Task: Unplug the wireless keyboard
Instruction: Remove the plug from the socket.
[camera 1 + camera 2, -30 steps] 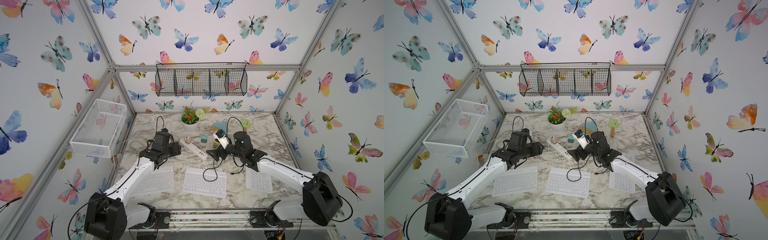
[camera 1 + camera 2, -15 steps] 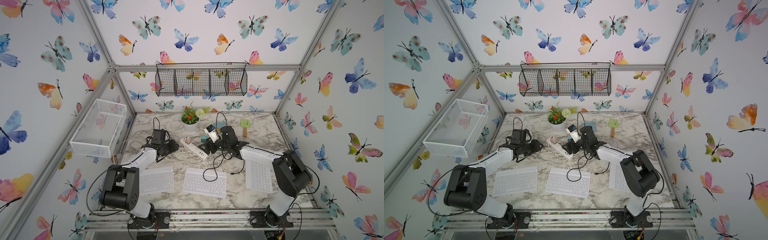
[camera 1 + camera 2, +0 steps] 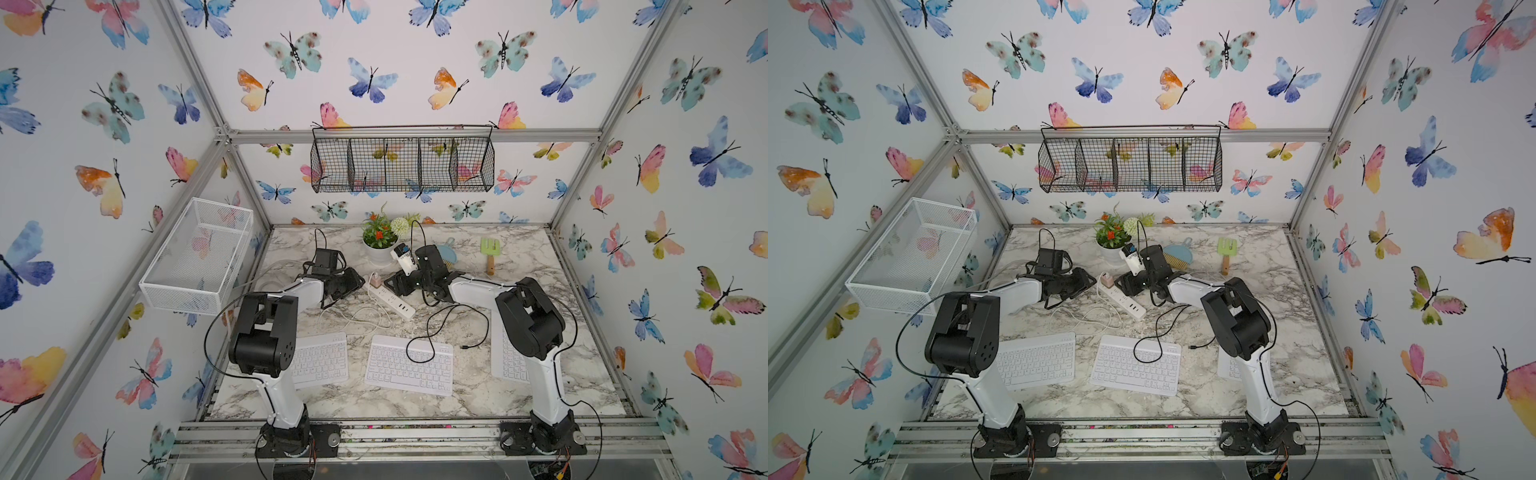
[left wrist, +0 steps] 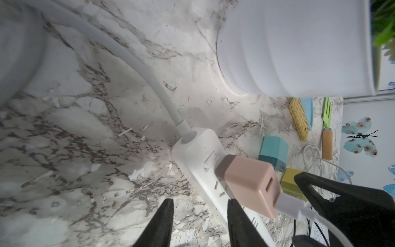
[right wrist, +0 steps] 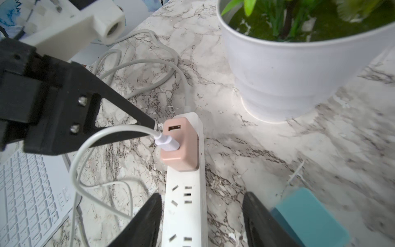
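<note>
Both hands gape empty: right hand (image 5: pixel 202 195) should pin the power strip (image 5: pixel 186 188), left hand (image 4: pixel 200 201) pull the white plug (image 5: pixel 168 144) straight.

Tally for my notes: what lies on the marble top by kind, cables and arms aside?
Keyboards: 3
Charger cube: 1 (pink)
Blocks: 2 (teal, olive)
Power strip: 1
Potted plant: 1
Small garden tools: 2 (brush, fork)
Total: 10

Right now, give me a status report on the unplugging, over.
Left gripper open, tip by pink charger. Right gripper open, straddling power strip. White cable still plugged in. Teal block beside right gripper.
</note>
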`<state>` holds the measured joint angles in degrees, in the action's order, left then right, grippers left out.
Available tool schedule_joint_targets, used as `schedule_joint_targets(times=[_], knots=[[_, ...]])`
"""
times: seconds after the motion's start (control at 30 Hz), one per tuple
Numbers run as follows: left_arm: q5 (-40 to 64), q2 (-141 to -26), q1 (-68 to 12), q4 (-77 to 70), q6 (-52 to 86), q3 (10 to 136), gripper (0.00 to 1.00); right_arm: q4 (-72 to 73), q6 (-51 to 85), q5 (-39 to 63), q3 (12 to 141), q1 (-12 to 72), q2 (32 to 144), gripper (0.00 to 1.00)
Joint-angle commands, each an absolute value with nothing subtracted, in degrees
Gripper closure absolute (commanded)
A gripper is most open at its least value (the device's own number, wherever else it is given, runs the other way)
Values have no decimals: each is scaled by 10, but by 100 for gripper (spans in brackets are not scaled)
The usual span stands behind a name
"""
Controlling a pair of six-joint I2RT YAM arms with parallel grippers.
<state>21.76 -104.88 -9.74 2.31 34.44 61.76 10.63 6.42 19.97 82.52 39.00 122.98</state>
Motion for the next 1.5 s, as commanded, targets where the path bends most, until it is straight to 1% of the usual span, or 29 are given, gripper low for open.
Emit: schedule_joint_targets(times=[0.0,0.13,0.33,0.73,0.87,1.0,1.13,1.27,1.47], knots=[[239,-1063,-94,11,352,621,58,100,62,190,848,403,1249,35],[242,-1073,-94,4,356,619,58,104,63,186,862,412,1271,34],[261,-1084,-95,-18,370,610,57,116,66,156,888,423,1301,36],[251,-1107,-102,-55,413,586,59,142,76,157,902,432,1329,49],[253,-1108,-105,-69,422,581,55,148,76,160,902,436,1330,52],[260,-1115,-109,-76,428,580,54,152,79,163,904,441,1334,58],[254,-1124,-115,-62,425,583,58,154,83,162,907,443,1336,64],[241,-1131,-122,-46,419,583,63,154,86,161,910,446,1340,66],[231,-1140,-126,-31,409,581,64,149,77,152,918,450,1343,69]])
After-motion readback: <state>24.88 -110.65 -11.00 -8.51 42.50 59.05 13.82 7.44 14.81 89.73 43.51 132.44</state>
